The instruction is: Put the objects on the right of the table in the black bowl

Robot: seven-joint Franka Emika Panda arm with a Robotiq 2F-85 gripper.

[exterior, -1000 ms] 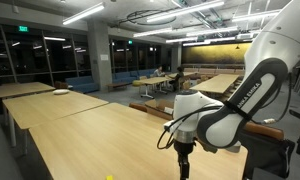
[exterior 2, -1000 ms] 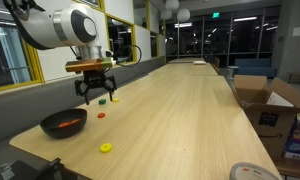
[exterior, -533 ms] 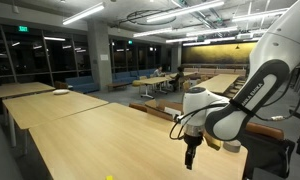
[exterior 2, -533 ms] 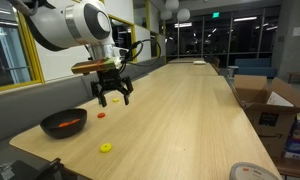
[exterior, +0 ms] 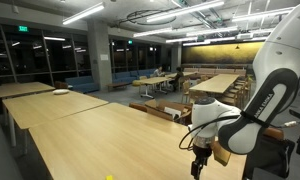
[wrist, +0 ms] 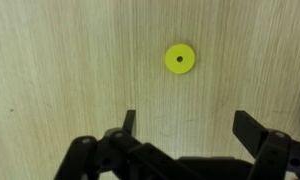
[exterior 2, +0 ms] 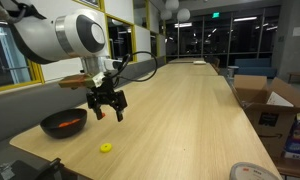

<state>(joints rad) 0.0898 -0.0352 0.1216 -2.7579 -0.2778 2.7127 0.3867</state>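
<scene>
My gripper hangs open and empty a little above the pale wood table, just beside the black bowl. Something orange shows inside the bowl. A small orange item shows on the table top; the gripper partly hides it. In the wrist view the open fingers frame bare wood, and the small yellow-green ring lies beyond them. The ring also lies on the table in an exterior view. The gripper shows in an exterior view low over the table.
Cardboard boxes stand past the table's far side. A white round object sits at the near corner. A white dish lies on a farther table. A yellow-framed window wall runs behind the bowl.
The gripper has moved along the table toward its near end and come lower, staying open. It now sits beside the bowl, nearer the yellow-green ring.
</scene>
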